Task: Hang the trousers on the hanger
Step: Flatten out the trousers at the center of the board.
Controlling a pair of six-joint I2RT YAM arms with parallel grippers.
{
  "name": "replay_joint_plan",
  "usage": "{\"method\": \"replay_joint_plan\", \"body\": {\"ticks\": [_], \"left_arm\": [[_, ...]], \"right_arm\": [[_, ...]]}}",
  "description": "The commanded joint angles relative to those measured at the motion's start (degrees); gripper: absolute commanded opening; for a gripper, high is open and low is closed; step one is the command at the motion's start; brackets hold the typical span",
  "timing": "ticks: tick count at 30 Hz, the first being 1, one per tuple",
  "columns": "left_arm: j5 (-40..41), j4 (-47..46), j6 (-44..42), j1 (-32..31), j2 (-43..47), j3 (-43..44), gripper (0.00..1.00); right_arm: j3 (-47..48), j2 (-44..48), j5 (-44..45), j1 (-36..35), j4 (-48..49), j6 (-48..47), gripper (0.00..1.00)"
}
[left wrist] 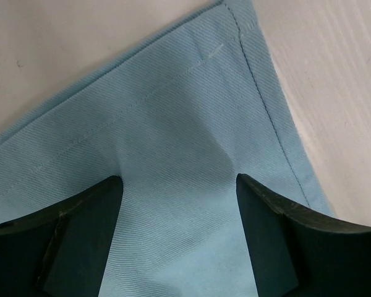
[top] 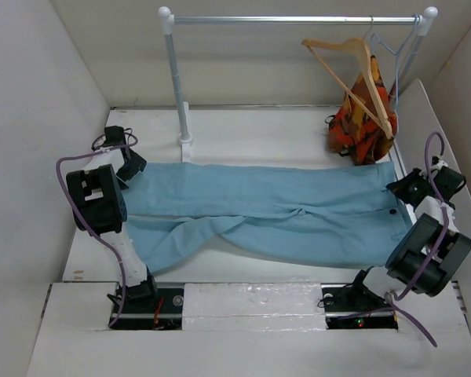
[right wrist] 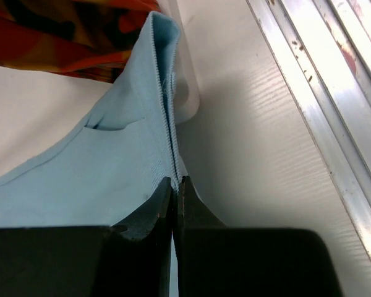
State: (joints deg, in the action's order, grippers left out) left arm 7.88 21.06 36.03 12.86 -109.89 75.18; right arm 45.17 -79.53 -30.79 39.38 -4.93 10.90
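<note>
The light-blue trousers (top: pixel 267 212) lie flat across the table, waistband at the right, legs to the left. My left gripper (top: pixel 133 169) is open over the hem corner of one leg (left wrist: pixel 173 124), fingers pressing down either side of the cloth. My right gripper (top: pixel 404 188) is shut on the trousers' waistband edge (right wrist: pixel 164 111). The tan wooden hanger (top: pixel 357 71) hangs tilted on the rail at the back right.
A metal clothes rail (top: pixel 298 20) on a white post (top: pixel 179 86) stands at the back. An orange-red patterned bag stands on the table behind the wooden hanger, also in the right wrist view (right wrist: pixel 62 31). White walls enclose the table.
</note>
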Motion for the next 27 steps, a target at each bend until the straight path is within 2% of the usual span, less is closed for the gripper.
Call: {"method": "replay_joint_plan", "body": {"ticks": [1,4,9,12,13,15,17,18,22,23,24,25,26,27], "left_arm": [[-2.6,1.4,0.6,0.1,-4.0,4.1,0.71],[-4.1,1.1,1.3,0.1,-6.8,7.1,0.70],[-5.3,5.7,1.8,0.1,-15.5,22.1,0.70],[-5.9,8.7,2.1,0.1,-19.7,30.2,0.70],[-6.6,8.8,2.1,0.1,-20.0,31.1,0.70],[-7.3,8.9,1.9,0.1,-18.5,31.7,0.70],[-6.5,8.7,1.1,0.1,-13.5,28.7,0.71],[-4.6,8.0,0.7,-0.6,-10.7,26.7,0.71],[3.3,4.2,-0.6,-2.0,6.2,10.7,0.71],[4.2,3.7,0.1,-2.0,13.7,3.0,0.71],[5.7,2.5,0.2,-2.0,17.5,-1.0,0.70],[6.4,2.6,0.4,-2.0,20.6,-4.2,0.67],[7.1,3.1,1.1,-2.0,26.4,-9.9,0.50],[6.2,4.0,1.1,-1.4,29.1,-10.0,0.50]], "right_arm": [[0.3,-1.1,-1.5,0.3,4.4,0.8,0.00],[1.8,-3.8,-0.3,0.3,4.4,0.0,0.00],[5.1,-9.1,-1.1,0.8,10.8,3.1,0.00],[7.6,-10.6,3.3,0.1,8.6,3.8,0.00],[10.2,-12.2,3.8,0.1,7.9,3.5,0.04],[12.7,-13.5,4.3,-1.4,3.2,2.8,0.37],[17.0,-13.9,4.5,-3.2,-1.1,0.1,0.66],[18.4,-13.3,3.0,-5.0,-5.8,-1.0,0.69],[14.2,-1.6,4.6,-12.1,-8.8,-2.7,0.71],[10.7,1.3,5.5,-13.2,-9.8,-2.9,0.69],[8.3,7.0,5.3,-14.1,-9.8,-2.9,0.68],[5.9,10.1,4.7,-15.9,-9.6,-2.7,0.68],[1.6,13.3,4.2,-17.2,-9.4,-2.9,0.65],[-0.4,18.9,2.2,-18.8,-9.4,-3.1,0.62]]}}
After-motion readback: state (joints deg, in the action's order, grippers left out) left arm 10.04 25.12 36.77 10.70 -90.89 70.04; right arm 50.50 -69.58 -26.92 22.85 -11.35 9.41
